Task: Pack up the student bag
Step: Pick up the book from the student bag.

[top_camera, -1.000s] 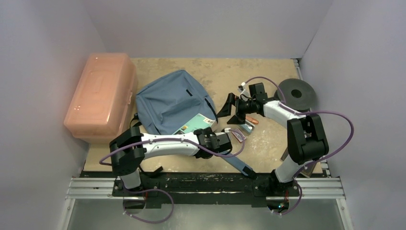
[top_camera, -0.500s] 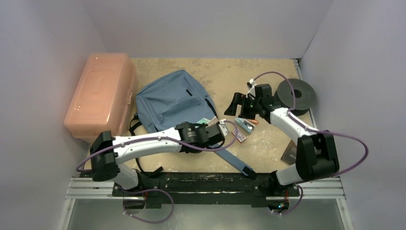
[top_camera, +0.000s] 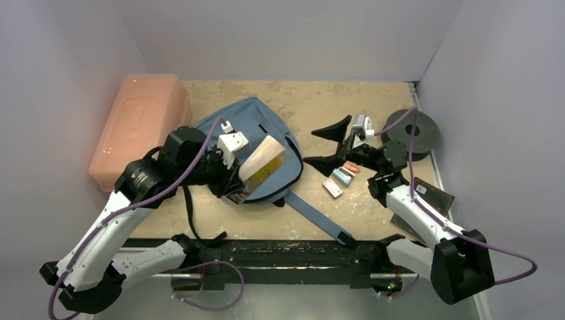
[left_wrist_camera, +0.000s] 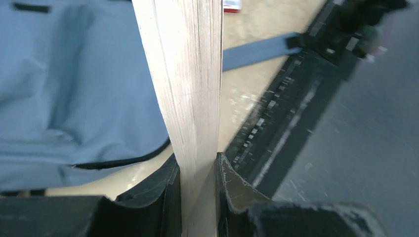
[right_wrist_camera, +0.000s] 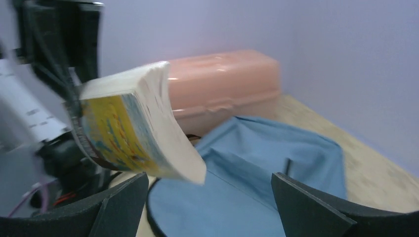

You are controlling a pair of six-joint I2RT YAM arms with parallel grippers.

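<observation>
Left fingers (top_camera: 228, 181) clamp the lower end of a thick paperback book (top_camera: 265, 162) in the top view, holding it tilted over the near right part of the student bag (top_camera: 250, 123). The bag lies flat on the tabletop (top_camera: 313, 100), to the right of a salmon-pink plastic box (top_camera: 136, 127). One blue-grey strap (top_camera: 320, 217) runs toward the black rail (top_camera: 280, 250) at the near edge. Right fingers (top_camera: 330, 128) stand spread wide and empty, pointing at the bag from its right and apart from it. Just beside them a few small packets (top_camera: 342, 176) and an orange item (top_camera: 352, 168) lie on the tabletop. A black round spool (top_camera: 413, 130) sits near the far right corner, and a dark booklet (top_camera: 433, 195) lies by the right arm.

The left wrist view shows the book (left_wrist_camera: 188, 74) edge-on, its pale page block rising between the two left fingers (left_wrist_camera: 165, 192), which press on it from either side. Behind it spreads the bag (left_wrist_camera: 74, 89), with the strap (left_wrist_camera: 252, 49) crossing the tabletop (left_wrist_camera: 237, 108) to the rail (left_wrist_camera: 296, 94).

The right wrist view has the right fingers (right_wrist_camera: 118, 210) far apart at the bottom corners, nothing between them. Beyond them the book (right_wrist_camera: 138, 133), yellow-covered with bowed pages, hangs above the bag (right_wrist_camera: 276, 163). The blurred left arm holds it at the left. The pink box (right_wrist_camera: 222, 84) stands behind, against the wall.
</observation>
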